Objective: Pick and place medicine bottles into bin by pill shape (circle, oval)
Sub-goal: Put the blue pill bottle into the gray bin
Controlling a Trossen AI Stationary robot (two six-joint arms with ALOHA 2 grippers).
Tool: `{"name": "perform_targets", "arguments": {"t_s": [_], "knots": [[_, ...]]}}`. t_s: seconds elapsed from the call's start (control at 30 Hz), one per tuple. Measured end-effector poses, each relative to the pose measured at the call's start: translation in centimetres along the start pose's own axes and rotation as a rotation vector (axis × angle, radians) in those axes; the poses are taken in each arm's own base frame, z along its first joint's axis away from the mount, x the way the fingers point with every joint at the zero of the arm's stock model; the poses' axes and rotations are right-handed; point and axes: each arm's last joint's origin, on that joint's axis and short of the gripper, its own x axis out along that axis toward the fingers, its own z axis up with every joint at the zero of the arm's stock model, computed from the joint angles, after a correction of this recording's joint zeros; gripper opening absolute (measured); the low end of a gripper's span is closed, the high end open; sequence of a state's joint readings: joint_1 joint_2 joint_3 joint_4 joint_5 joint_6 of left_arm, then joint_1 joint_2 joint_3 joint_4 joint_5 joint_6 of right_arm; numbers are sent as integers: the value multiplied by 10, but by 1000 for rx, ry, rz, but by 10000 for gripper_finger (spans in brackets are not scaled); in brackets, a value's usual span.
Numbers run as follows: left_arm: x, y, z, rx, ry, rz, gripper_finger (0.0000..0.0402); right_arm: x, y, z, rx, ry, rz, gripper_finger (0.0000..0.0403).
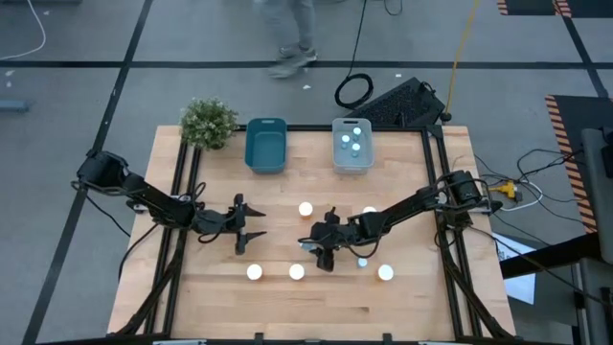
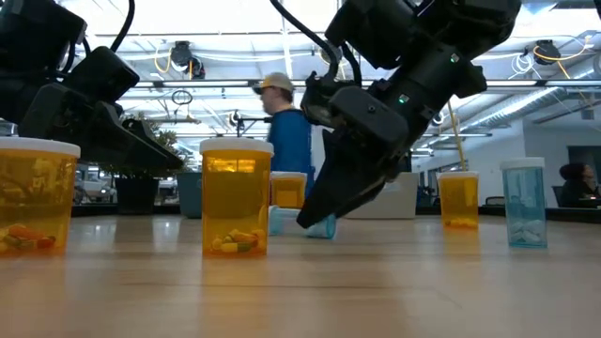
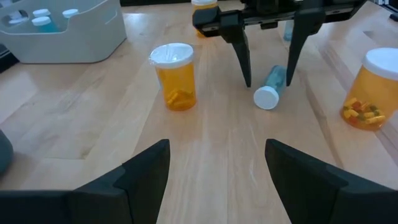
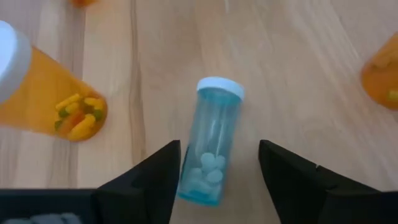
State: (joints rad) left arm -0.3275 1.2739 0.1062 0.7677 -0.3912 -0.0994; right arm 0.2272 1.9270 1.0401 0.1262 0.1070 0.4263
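Note:
A pale blue medicine bottle (image 4: 210, 144) with a white cap lies on its side on the table. My right gripper (image 4: 217, 180) is open and low over it, one finger on each side, with a gap showing at both. The left wrist view shows the same bottle (image 3: 271, 86) between those fingers (image 3: 245, 62). My left gripper (image 1: 255, 224) hovers open and empty left of centre. Amber bottles (image 3: 176, 78) (image 3: 372, 90) stand upright on their bases nearby. The teal bin (image 1: 266, 146) and the clear bin (image 1: 369, 163) sit at the far edge. The clear one holds blue bottles (image 1: 351, 144).
More upright capped bottles stand along the near side (image 1: 254, 272) (image 1: 297, 272) (image 1: 385, 273) and at the centre (image 1: 306, 209). A potted plant (image 1: 208, 122) stands at the far left corner. A person walks beyond the table's far edge (image 2: 285, 127).

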Motion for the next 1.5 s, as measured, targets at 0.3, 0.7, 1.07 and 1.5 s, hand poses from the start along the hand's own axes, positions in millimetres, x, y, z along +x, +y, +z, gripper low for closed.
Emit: {"name": "perform_targets", "arguments": {"t_s": [0.3, 0.7, 1.07, 1.5], "knots": [[0, 0, 0, 0, 0, 0, 268, 0, -6, 0, 16, 21, -20, 130], [0, 0, 0, -3, -1, 0, 268, -7, -7, 8, 15, -14, -7, 102], [-1, -2, 12, -27, -115, -42, 268, -50, 4, 44, -96, -235, 66, 108], [-3, -5, 34, -16, -297, -102, 269, -59, 12, 72, -234, -604, 77, 109]]}}
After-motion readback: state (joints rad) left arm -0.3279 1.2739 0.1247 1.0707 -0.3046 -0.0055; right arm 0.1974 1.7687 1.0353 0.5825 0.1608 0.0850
